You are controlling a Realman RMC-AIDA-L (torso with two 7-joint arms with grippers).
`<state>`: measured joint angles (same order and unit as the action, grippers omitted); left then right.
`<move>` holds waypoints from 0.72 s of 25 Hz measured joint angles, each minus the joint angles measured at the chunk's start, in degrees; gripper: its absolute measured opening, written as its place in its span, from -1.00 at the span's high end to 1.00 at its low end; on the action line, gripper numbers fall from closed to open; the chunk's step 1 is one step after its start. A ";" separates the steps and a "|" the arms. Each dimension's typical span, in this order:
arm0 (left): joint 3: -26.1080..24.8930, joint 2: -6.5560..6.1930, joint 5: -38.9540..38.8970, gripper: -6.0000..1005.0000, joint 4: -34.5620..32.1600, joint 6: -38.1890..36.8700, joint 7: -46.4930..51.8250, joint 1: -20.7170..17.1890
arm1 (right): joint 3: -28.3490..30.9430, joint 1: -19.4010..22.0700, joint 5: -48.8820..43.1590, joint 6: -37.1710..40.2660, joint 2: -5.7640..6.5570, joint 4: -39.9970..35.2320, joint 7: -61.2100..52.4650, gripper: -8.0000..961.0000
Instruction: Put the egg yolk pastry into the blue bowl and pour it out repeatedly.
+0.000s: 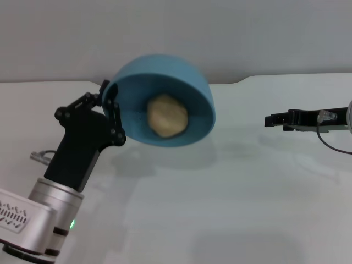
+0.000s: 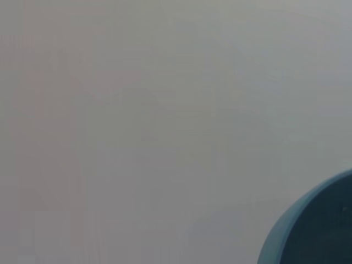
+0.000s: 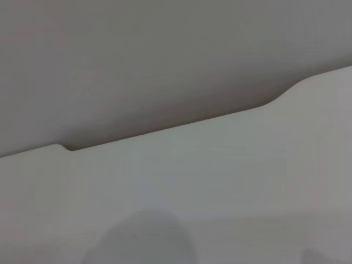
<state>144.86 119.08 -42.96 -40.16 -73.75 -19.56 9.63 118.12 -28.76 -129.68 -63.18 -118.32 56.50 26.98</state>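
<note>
Over the white desk [image 1: 231, 209], near its far edge, the blue bowl [image 1: 192, 88] is clamped at the rim by the left gripper [image 1: 110, 113] and tipped on its side, presumably so the egg yolk pastry [image 1: 167, 115] gets poured out, while the right gripper [image 1: 269, 120] is parked by the right edge, fingers can't be told.

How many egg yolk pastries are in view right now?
1. The egg yolk pastry sits inside the tipped blue bowl, which the left gripper holds above the table. None seen elsewhere.

Egg yolk pastry [image 1: 166, 115] inside tipped bowl [image 1: 193, 91] above table [image 1: 220, 209].
</note>
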 joint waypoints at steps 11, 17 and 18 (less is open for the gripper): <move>0.81 0.01 -0.69 0.99 1.66 -6.04 -0.01 1.84 | 0.40 -0.59 0.07 0.73 0.02 -0.34 -0.02 -0.09; 1.66 0.01 -1.59 0.99 2.09 -7.80 0.46 2.65 | 1.61 -0.74 0.26 0.78 0.02 -0.33 -0.02 -0.09; 2.16 0.01 -2.37 0.99 2.42 -7.73 0.44 3.13 | 1.61 -0.75 0.40 0.78 0.02 -0.31 -0.03 -0.09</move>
<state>147.02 119.09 -45.33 -37.74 -81.48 -19.12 12.75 119.74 -29.52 -129.28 -62.40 -118.30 56.19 26.95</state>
